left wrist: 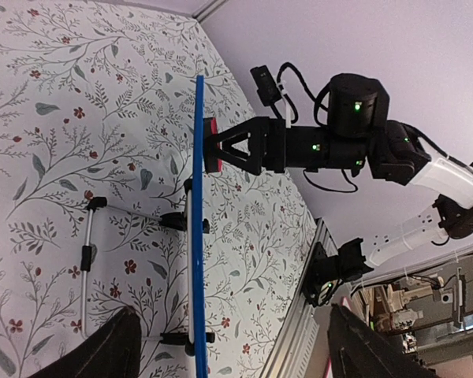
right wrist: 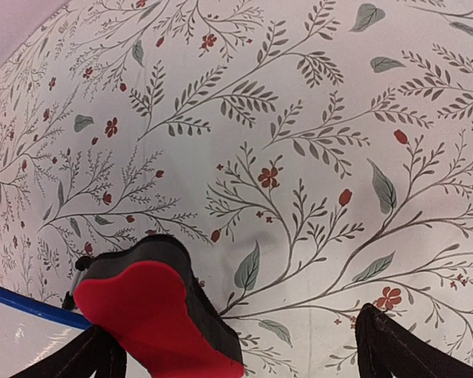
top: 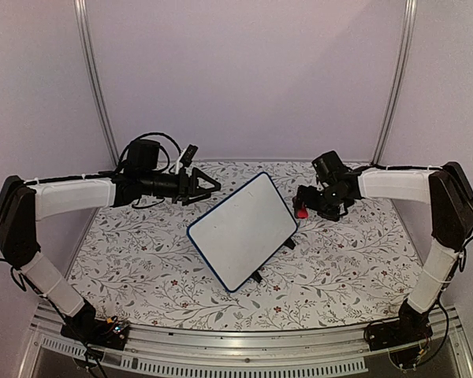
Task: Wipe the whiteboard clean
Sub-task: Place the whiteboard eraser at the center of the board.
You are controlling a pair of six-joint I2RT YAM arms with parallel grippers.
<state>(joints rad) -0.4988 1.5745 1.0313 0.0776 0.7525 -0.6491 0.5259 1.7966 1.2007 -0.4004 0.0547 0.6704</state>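
The whiteboard (top: 240, 230) stands tilted on its small black feet in the middle of the table, and its face looks blank. The left wrist view shows it edge-on as a blue line (left wrist: 199, 236). My left gripper (top: 209, 187) hovers open just left of the board's upper left edge, a gap away, with nothing between its fingers (left wrist: 102, 346). My right gripper (top: 303, 201) is open by the board's right edge. A red eraser with black felt (right wrist: 154, 315) sits against its left finger, far from the other finger (right wrist: 402, 350). The board's corner (right wrist: 16, 346) shows beside it.
A floral cloth (top: 142, 252) covers the table. The board's stand has a metal rod and black feet (left wrist: 87, 236) behind the board. An aluminium rail (top: 244, 346) runs along the near edge, and two metal poles (top: 94, 79) rise at the back corners.
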